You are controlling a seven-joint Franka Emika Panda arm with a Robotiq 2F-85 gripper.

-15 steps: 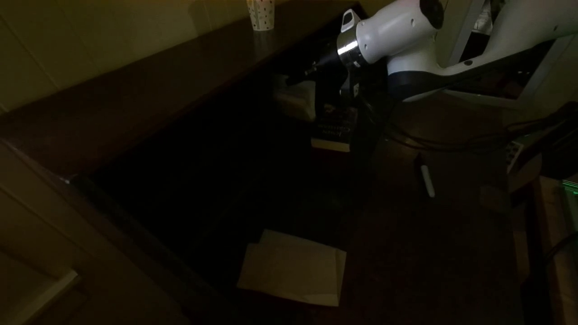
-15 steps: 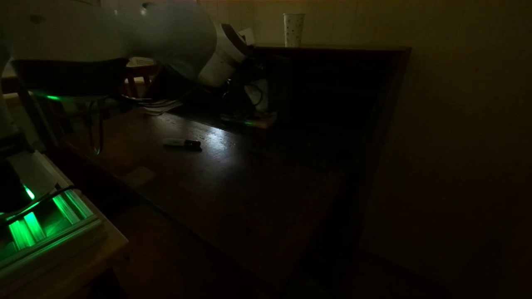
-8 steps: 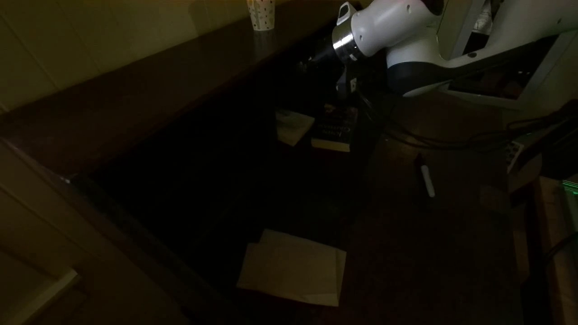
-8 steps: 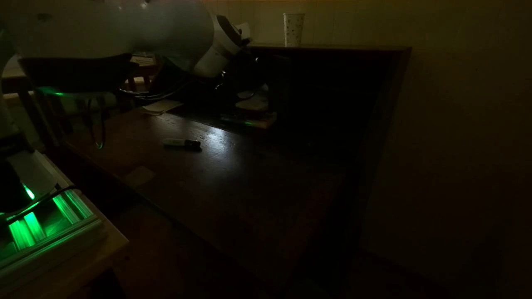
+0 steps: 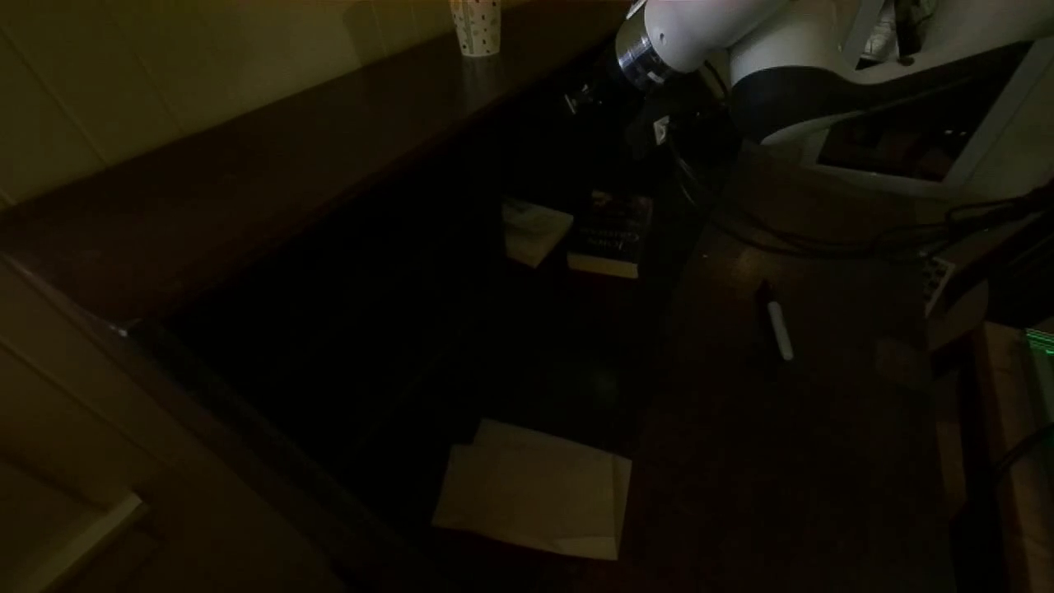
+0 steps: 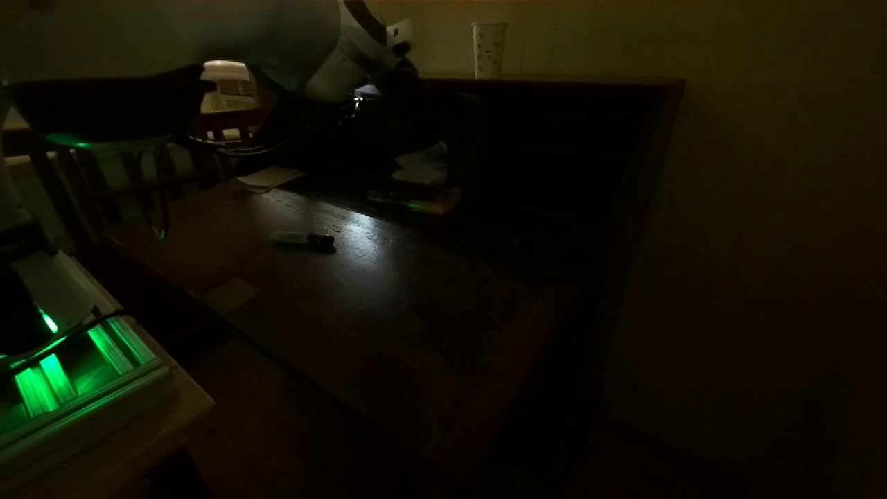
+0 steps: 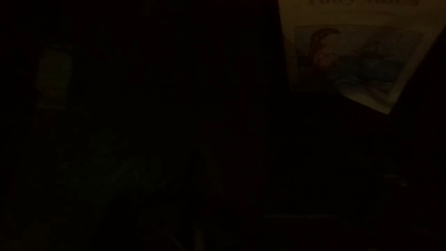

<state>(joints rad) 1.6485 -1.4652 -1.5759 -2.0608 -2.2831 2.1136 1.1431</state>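
Note:
My gripper (image 5: 564, 115) is very dark in an exterior view, its fingers barely distinguishable, above the back part of the desk. A pale book (image 5: 535, 231) lies below it, apart from the fingers. Beside that lies a thick dark book (image 5: 611, 235), its pale page edge facing forward. Another exterior view shows the pale book (image 6: 420, 168) just behind the dark one (image 6: 440, 202). The wrist view shows the pale book's cover (image 7: 359, 59) with a sea picture at upper right; the rest is nearly black. Nothing is seen held, and the jaws stand open after releasing the book.
A patterned paper cup (image 5: 478, 29) stands on the raised ledge (image 5: 288, 165). Folded papers (image 5: 535, 494) and a marker (image 5: 778, 329) lie on the desk. Black cables (image 5: 790, 243) run below the arm. A green-lit wooden-edged stand (image 6: 104, 388) is near the robot base.
A second ago the pale book hung at my gripper; it has dropped onto the surface beside the dark book. The gripper has opened and the arm has risen away from both books.

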